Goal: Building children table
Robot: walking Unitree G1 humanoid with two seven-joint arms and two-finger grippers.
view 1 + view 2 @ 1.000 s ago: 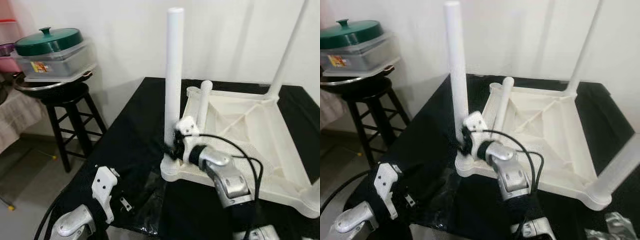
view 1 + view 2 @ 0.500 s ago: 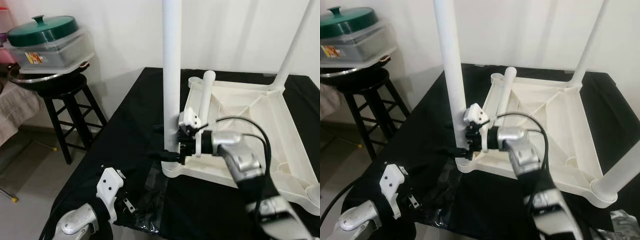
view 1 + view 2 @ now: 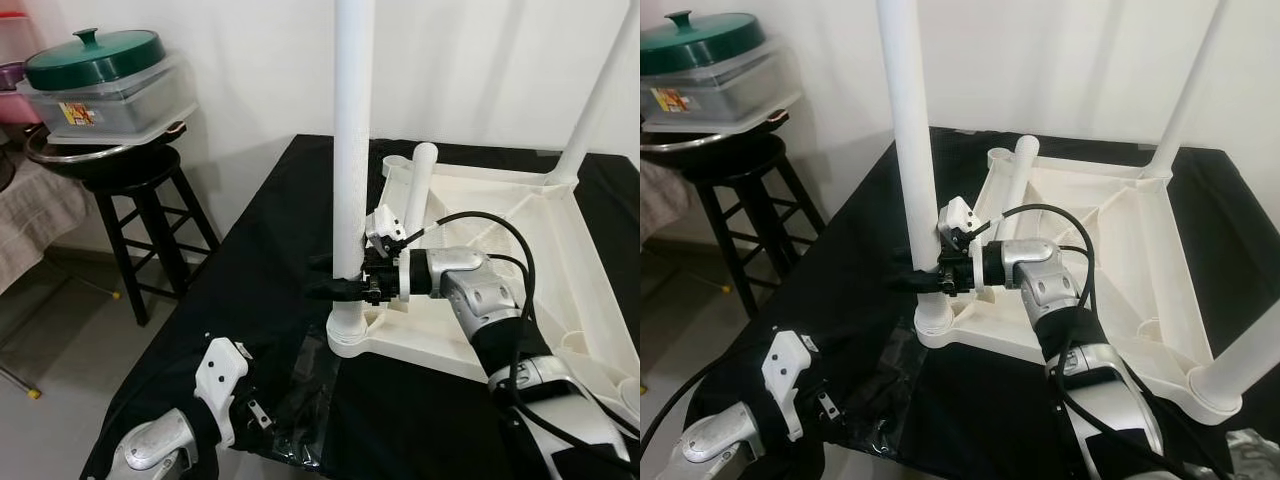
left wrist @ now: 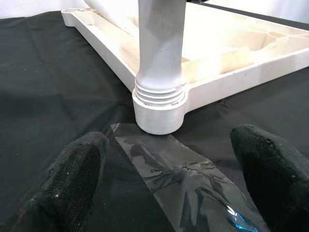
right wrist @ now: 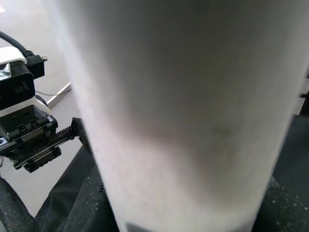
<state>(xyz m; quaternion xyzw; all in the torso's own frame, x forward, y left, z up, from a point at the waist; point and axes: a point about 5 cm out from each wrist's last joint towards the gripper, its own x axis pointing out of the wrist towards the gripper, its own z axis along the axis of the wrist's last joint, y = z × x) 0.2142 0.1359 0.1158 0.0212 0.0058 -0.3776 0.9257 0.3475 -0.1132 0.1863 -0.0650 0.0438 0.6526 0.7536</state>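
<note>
Right hand (image 3: 335, 277) clamped round smooth white cylindrical leg (image 3: 352, 150), ribbed base in tabletop (image 3: 500, 240) socket.

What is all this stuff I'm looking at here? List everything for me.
Tabletop: one, white plastic, upside down on the black cloth.
Upright legs: three, white, in the near-left, far-right and near-right corners.
Loose leg: one, white, lying on the tabletop.
Black cloth: one, over the work surface.
Clear plastic wrap: one, on the cloth by the near-left corner.
Stool: one, black, at left.
Trays and green lid: stacked on the stool.
Right gripper: black fingers around the near-left leg.
Left gripper: fingers apart, low over the wrap.
</note>
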